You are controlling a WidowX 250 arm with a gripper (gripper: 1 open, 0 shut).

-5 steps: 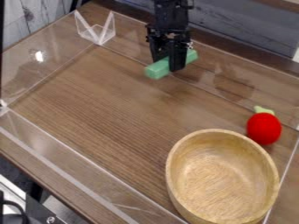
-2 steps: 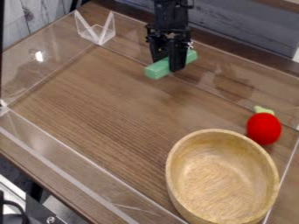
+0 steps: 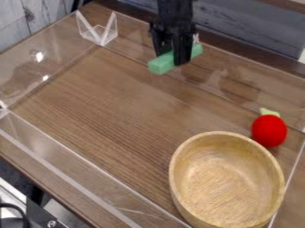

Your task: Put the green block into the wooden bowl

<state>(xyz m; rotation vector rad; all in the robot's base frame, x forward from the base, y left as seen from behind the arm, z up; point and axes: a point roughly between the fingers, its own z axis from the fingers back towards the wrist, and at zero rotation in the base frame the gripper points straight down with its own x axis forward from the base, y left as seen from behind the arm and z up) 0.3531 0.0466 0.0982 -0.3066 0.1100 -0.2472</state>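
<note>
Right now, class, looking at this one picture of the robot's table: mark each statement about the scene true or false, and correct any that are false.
1. The end effector is shut on the green block. True.
2. The green block lies inside the wooden bowl. False: the bowl is empty; the block is at the far side, in the end effector.
3. A red fruit sits beside the bowl's rim. True.
4. The red fruit is held by the end effector. False: it rests on the table.
</note>
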